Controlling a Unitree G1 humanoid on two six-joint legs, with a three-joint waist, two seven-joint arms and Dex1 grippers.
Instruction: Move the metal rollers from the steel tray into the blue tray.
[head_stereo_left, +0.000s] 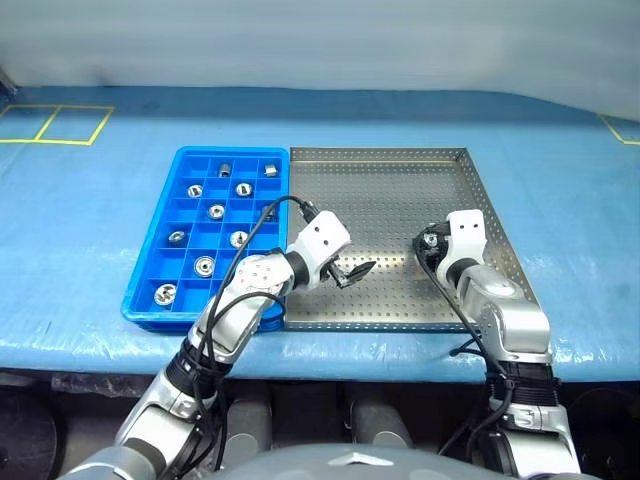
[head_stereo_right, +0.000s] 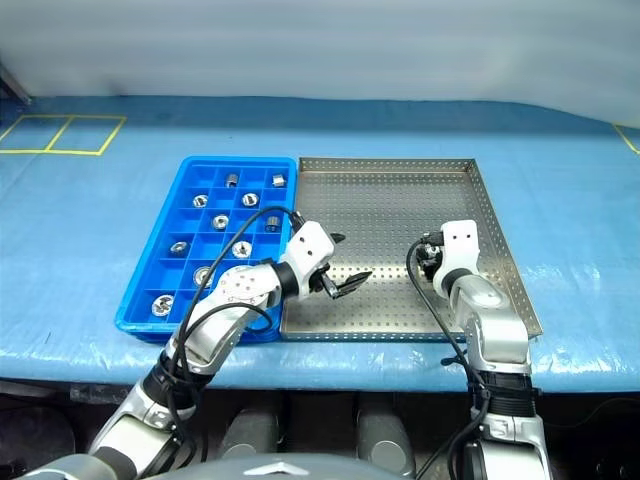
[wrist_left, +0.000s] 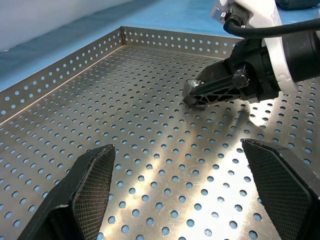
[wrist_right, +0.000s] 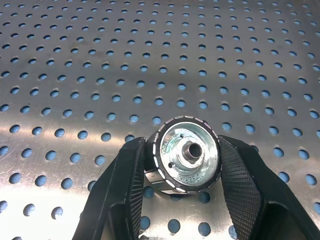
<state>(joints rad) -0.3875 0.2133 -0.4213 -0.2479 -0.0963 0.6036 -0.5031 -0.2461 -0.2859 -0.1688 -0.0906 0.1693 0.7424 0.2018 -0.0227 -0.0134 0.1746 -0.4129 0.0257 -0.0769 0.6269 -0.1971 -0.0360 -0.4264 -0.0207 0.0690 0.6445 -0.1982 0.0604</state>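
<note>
Metal rollers: ten lie in separate compartments of the blue tray (head_stereo_left: 150, 285); one more (wrist_right: 186, 159) sits between the right gripper's fingers, low over the steel tray's floor.
Held roller: shiny, ribbed at its edge, with a centre hub facing the right wrist camera; whether it touches the floor cannot be told.
Right gripper (wrist_right: 186, 165): clamped on that roller, one black finger on each side, over the right part of the steel tray.
Left gripper (wrist_left: 182, 195): spread wide with nothing between its fingers, hovering over the near left part of the steel tray, close to the blue tray's right edge.
Steel tray (head_stereo_left: 400, 170): square, perforated floor, low rim; it lies on the blue table cover (head_stereo_left: 80, 220), its left rim touching the blue tray.
Blue tray: left of the steel tray, narrower, a grid of small square compartments.
Spacing: the two grippers are apart, the left one pointing toward the right one across the steel floor.
</note>
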